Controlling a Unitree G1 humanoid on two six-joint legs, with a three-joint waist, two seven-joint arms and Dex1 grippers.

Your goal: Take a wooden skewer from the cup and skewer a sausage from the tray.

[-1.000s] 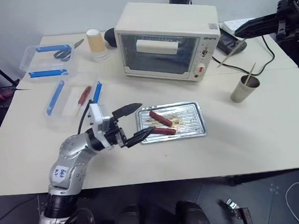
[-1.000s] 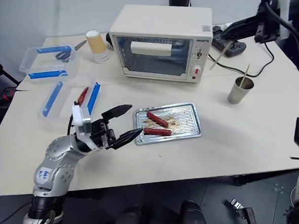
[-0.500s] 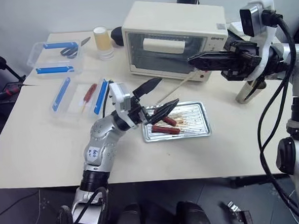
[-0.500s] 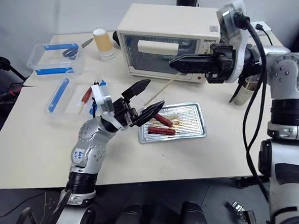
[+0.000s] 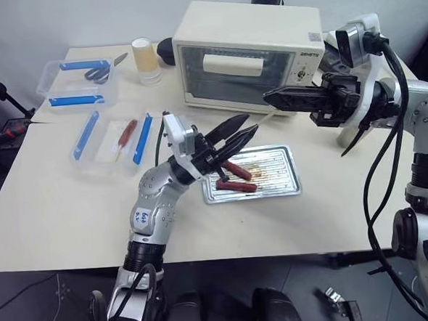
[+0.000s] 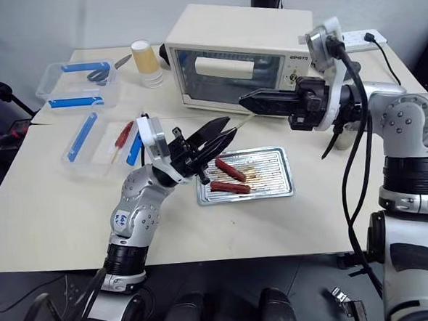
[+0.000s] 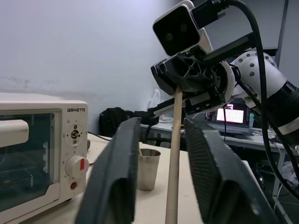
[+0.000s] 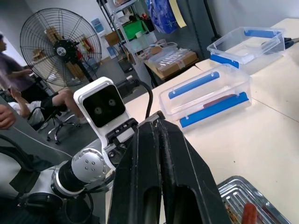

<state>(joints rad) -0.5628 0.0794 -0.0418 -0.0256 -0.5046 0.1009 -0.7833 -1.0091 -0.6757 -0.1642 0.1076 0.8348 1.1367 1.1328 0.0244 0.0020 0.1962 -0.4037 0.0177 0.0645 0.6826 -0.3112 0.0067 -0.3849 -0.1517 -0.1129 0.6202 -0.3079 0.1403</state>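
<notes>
We see a silver tray [image 5: 273, 173] on a pale worktop [image 5: 362, 202], in front of a white toaster oven [image 5: 245, 53]. Two sausages lie in the tray's left half; the front sausage [image 5: 237, 187] is nearest its edge. Our right claw [image 6: 244, 100] is above the tray, fingers pressed together on the wooden skewer [image 7: 174, 154], which slants down toward our left claw [image 5: 243, 132]. The left claw's fingers stand slightly apart around the skewer, above the tray's left end. The cup [image 7: 148, 168] stands right of the tray.
</notes>
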